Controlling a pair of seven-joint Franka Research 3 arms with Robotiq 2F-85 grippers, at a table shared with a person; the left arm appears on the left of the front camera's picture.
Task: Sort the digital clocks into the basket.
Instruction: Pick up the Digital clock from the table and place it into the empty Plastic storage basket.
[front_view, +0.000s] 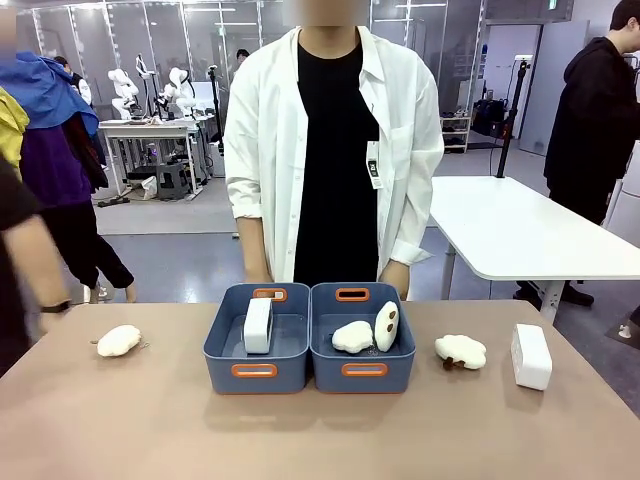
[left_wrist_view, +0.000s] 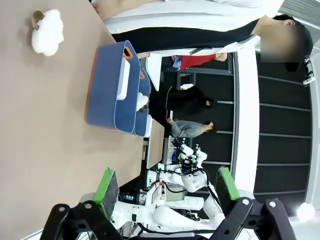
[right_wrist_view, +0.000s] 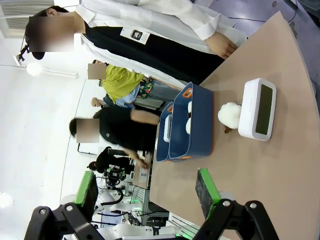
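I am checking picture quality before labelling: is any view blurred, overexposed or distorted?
Front view: sharp, evenly lit, only a soft shadow before the left basket. Right wrist view: the edge of the table bows from the wide lens; the room at picture left is washed out white. Left wrist view: rolled sideways, sharp, dark background.

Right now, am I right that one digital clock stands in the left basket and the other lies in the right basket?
Not quite: the front view shows the second clock standing on the table, to the right of the right basket. The first clock does stand in the left basket.
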